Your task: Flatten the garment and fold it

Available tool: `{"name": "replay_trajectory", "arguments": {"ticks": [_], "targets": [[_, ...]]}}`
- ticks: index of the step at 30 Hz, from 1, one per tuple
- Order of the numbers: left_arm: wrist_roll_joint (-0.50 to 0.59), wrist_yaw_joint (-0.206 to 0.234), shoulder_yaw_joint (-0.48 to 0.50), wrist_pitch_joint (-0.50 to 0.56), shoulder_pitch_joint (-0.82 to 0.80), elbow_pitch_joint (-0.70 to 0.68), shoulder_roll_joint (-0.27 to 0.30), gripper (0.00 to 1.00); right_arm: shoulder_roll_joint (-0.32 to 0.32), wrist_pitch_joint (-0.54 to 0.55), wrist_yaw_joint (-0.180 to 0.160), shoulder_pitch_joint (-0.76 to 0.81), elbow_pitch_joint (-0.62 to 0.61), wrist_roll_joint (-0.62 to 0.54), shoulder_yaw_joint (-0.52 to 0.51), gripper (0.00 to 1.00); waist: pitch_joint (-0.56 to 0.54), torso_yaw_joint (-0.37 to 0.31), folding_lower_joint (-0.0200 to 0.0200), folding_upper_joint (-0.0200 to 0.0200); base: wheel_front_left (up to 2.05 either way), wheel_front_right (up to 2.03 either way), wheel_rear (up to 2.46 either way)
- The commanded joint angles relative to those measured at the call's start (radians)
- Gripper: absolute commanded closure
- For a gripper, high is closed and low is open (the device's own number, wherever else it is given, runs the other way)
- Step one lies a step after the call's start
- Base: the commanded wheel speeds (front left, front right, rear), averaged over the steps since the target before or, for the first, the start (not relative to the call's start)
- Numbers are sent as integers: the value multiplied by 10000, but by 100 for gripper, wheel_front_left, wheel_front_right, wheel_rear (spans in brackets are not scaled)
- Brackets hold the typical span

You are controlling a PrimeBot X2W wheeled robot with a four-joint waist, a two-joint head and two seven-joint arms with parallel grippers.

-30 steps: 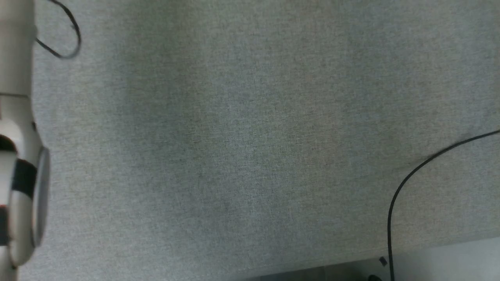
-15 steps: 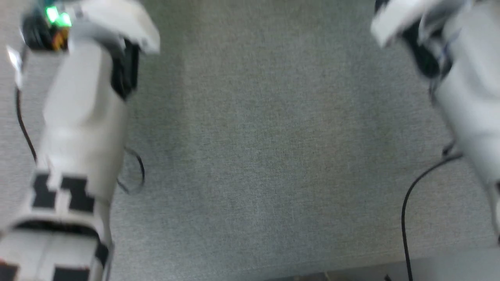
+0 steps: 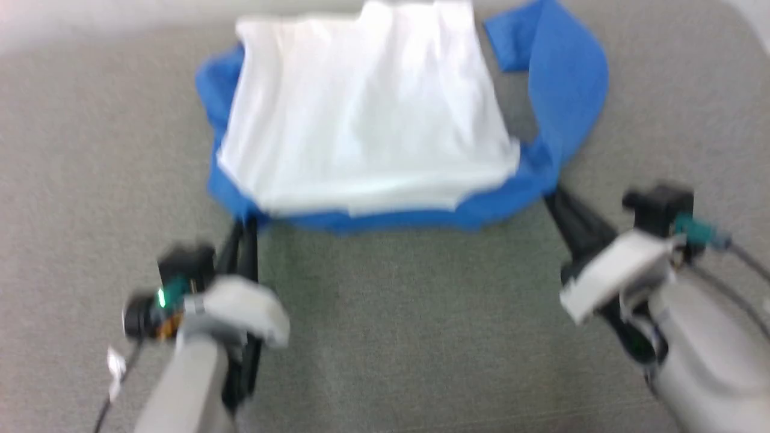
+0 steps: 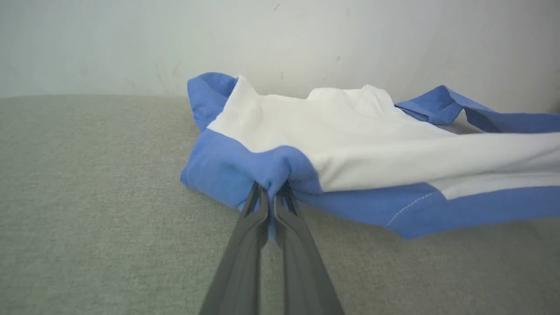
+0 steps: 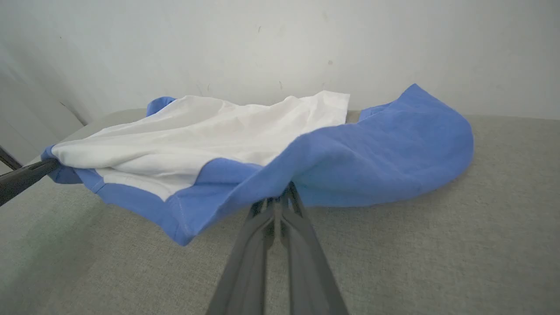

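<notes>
On the grey woven surface (image 3: 385,337) the soft white cotton garment (image 3: 367,120) with a royal-blue band lies ahead. We pinch its near hem in the left gripper (image 4: 271,192) and right gripper (image 5: 280,197), both clamped tight. Uneven pulling may slip it free.

White garment (image 3: 367,120) with royal-blue band on grey woven fabric surface (image 3: 421,337).

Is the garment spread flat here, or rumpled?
Rumpled, not flat: the garment sags creased between the left gripper and the right gripper, each shut on its blue near edge and holding it raised.
</notes>
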Motion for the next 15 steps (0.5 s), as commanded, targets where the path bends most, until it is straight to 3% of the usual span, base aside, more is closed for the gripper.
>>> {"name": "replay_trajectory", "arguments": {"ticks": [1, 8, 15], "targets": [[55, 254, -23, 209, 866, -495, 166, 100, -91, 174, -23, 733, -364, -230, -333, 100, -1256, -63, 5, 0, 0, 0, 0], [-128, 1040, -193, 1059, 4011, -2491, 153, 100, 395, 1109, -23, 3896, -2153, -1216, -2089, 100, -1863, -4, 5, 0, 0, 0, 0], [-338, 1347, -539, 1607, 5682, -3229, -42, 100, 1454, 2278, -23, 6549, -3949, -2346, -3506, 100, -2122, 155, 5, 0, 0, 0, 0]]}}
